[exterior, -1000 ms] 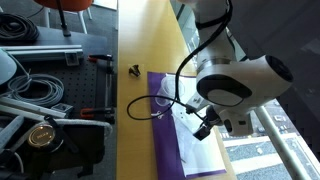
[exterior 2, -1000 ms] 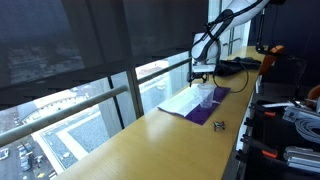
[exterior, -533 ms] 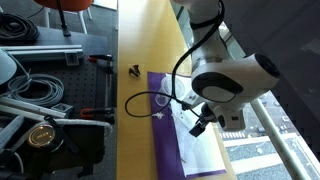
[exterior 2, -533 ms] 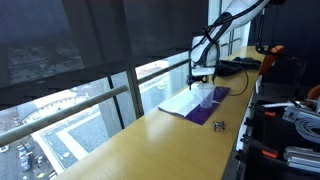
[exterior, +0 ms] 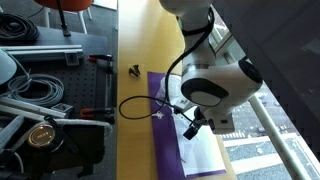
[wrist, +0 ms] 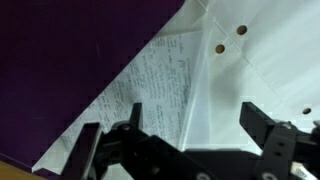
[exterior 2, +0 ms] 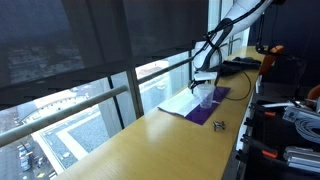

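Tool point(wrist: 192, 128) with jaws spread wide, gripping nothing, poised over two overlapping paper sheets; whether its fingertips touch the paper cannot be told. Under one finger lies one handwritten sheet point(wrist: 150, 85). Under the opposite finger lies one blank white sheet point(wrist: 262, 70) with three punched holes point(wrist: 220, 47), overlapping the first. Both sheets rest on one purple mat point(wrist: 70, 50), which extends past the tool on the handwritten side. In an exterior view the mat lies on the yellow bench point(exterior: 140, 30). One black cable point(exterior: 138, 100) loops just beside the tool, and one small black clip point(exterior: 134, 70) sits well apart from it.
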